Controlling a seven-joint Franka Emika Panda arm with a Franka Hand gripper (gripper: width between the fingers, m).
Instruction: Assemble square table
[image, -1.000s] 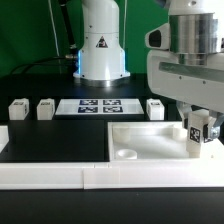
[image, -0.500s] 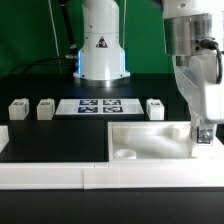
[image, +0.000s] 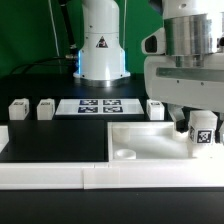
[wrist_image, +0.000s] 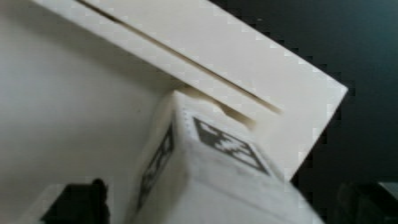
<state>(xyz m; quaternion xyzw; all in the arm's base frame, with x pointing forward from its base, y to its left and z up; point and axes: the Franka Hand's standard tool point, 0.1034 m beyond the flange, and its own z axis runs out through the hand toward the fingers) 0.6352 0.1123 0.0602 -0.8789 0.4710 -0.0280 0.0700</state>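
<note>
The white square tabletop lies at the exterior view's right with a round socket showing at its near left corner. My gripper is open around a white tagged leg that stands upright at the slab's near right corner. In the wrist view the leg fills the space between the dark fingers of my gripper, standing on the tabletop near its edge. Three more legs stand on the black table: two at the left and one behind the slab.
The marker board lies in the middle at the back. A long low white border rail runs along the front edge. The robot's base stands behind the marker board.
The gripper hand turned about its vertical axis, narrow side showing half a second ago, and now shows its broad side again. The leg stays at the slab's right corner.
</note>
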